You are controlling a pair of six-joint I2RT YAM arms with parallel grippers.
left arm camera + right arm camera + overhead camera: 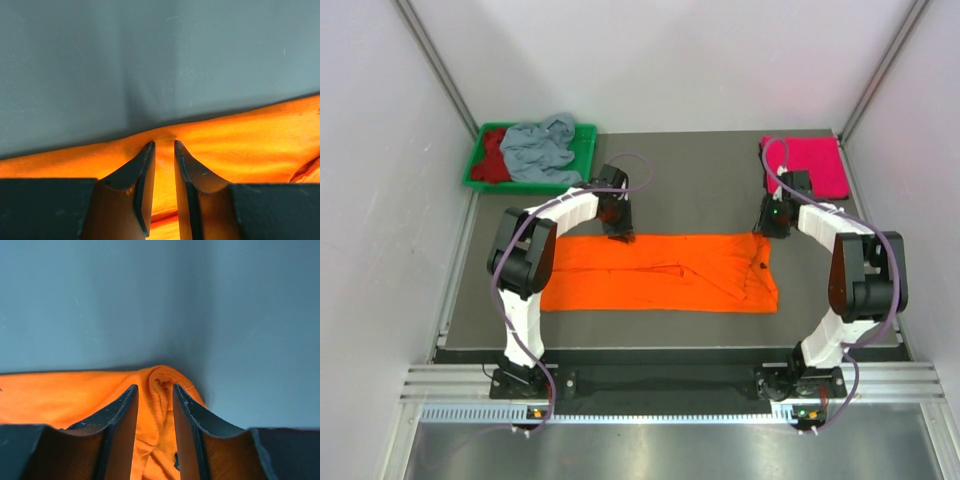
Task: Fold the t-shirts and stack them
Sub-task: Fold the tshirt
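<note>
The dark grey table top carries three things directly. An orange t-shirt lies spread wide across the middle, reaching from 9 o'clock to 3 o'clock. A green tray sits in the corner at 10 o'clock. A magenta t-shirt, folded into a rectangle, lies at 2 o'clock, well apart from the tray and near the orange one's far right corner.

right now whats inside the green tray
A crumpled grey-blue shirt fills most of the tray, lying partly over a dark red shirt at its left end. Anything beneath them is covered.
</note>
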